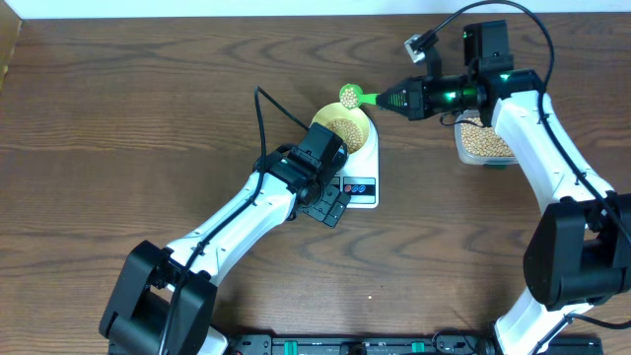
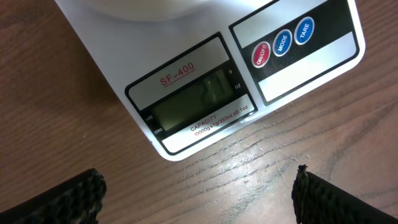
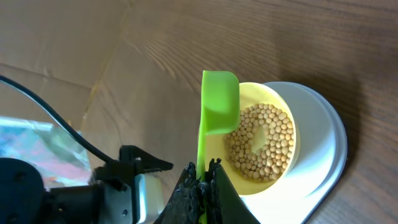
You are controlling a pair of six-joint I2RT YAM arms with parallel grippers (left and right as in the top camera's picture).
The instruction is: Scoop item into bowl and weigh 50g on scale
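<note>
The white scale (image 1: 367,166) stands mid-table with the pale-yellow bowl (image 1: 363,120) on its platform, partly filled with tan beans (image 1: 343,129). My right gripper (image 1: 391,98) is shut on the handle of a green scoop (image 1: 350,96), which hovers at the bowl's far rim with a full load of beans in it. In the right wrist view the scoop (image 3: 219,106) hangs beside the bowl (image 3: 249,91) and its beans (image 3: 261,140). My left gripper (image 1: 331,208) is open and empty beside the scale's display end (image 2: 199,102), its fingers (image 2: 71,199) over bare wood.
A clear plastic tub (image 1: 483,144) holding more beans sits at the right, under my right arm. A black cable (image 1: 271,104) runs along the left arm to its wrist. The scale's red and blue buttons (image 2: 283,42) face my left gripper.
</note>
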